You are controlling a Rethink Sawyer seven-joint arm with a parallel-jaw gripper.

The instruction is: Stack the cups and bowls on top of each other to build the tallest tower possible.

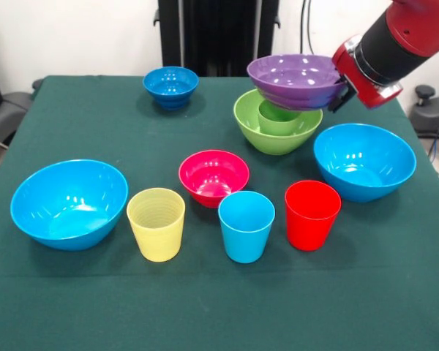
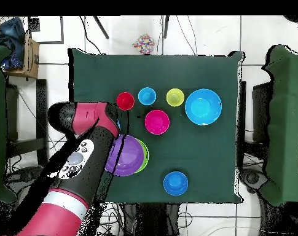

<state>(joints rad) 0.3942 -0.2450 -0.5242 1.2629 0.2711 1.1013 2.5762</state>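
One glossy purple bowl [image 1: 295, 80], wide, shallow, tilted

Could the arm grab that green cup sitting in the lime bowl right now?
Probably not. The purple bowl, carried at the end effector, hangs right over the green cup in the lime green bowl, covering its mouth from above.

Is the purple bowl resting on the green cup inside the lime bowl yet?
Cannot tell. In the front view the purple bowl overlaps the green cup's rim, hiding any gap; overhead, it covers the cup and most of the lime bowl.
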